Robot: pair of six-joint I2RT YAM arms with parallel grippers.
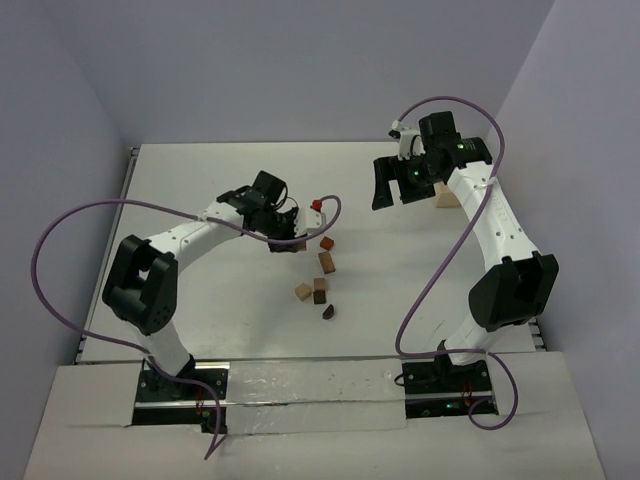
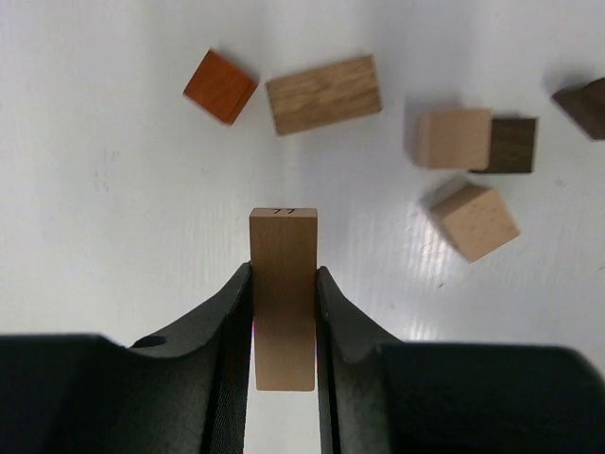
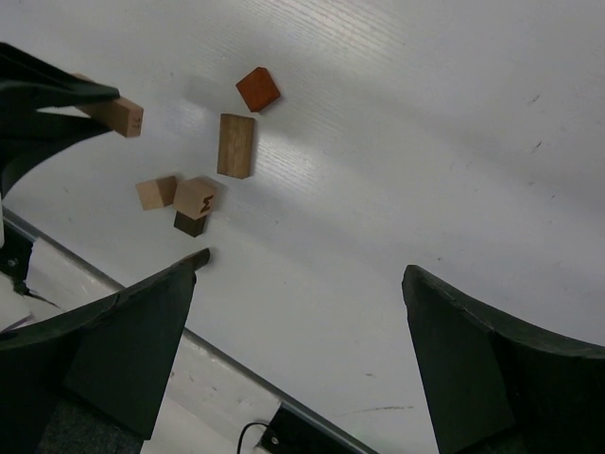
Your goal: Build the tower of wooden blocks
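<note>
No stack stands yet: the left gripper (image 2: 284, 276) is clamped on one tan block (image 2: 283, 241), the other loose blocks (image 2: 323, 93) lie scattered on the table (image 2: 113, 189) at its 12 to 2 o'clock, and the right gripper (image 3: 304, 267) gapes empty, so all stacking appears outstanding.

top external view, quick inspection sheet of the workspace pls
surface: white table, blocks scattered mid-table
job's things: tan block held; red block, oak block, pale blocks, dark pieces lie loose; no stack yet
clutter: pale wooden piece at far right, partly hidden
grippers: left gripper shut on tan block; right gripper open, holding nothing
cables: purple cable looping on both sides
surroundings: plain walls
</note>
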